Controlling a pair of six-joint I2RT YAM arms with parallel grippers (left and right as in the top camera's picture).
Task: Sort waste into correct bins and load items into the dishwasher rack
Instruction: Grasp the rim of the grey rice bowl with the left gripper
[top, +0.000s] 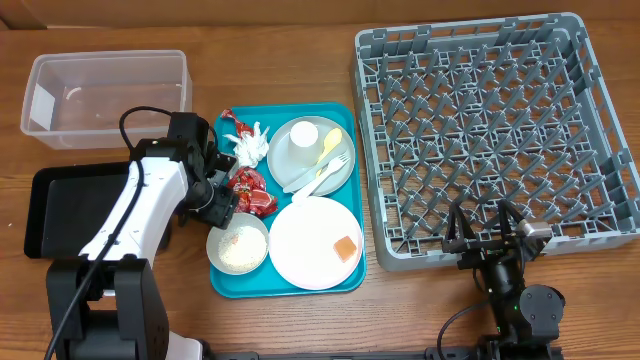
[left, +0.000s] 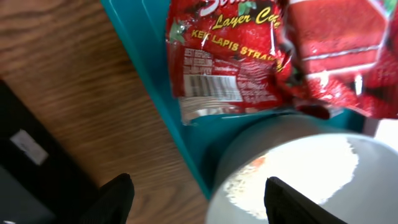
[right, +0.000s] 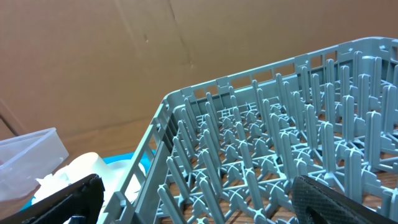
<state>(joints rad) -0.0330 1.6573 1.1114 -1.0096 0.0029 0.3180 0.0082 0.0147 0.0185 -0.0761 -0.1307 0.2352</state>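
The red wrapper (top: 252, 190) (left: 267, 56) lies on the teal tray's left side, just beyond my left gripper (top: 215, 197) (left: 199, 199). That gripper is open over the tray's left rim and the white bowl (top: 238, 247) (left: 298, 180) of rice, with nothing held between its fingers. A crumpled napkin (top: 252, 145) lies further back. The grey plate (top: 312, 158) carries a white cup (top: 303, 140), spoon (top: 330, 148) and fork (top: 325, 177). An orange cube (top: 346, 248) sits on the white plate (top: 310, 243). My right gripper (top: 487, 235) (right: 199, 199) is open at the front edge of the rack (top: 495, 130) (right: 267, 143).
The clear tub (top: 105, 95) stands at the back left, with the black tray (top: 55, 210) (left: 25, 155) in front of it, under my left arm. The teal tray (top: 345, 270) (left: 155, 93) lies between the black tray and the rack.
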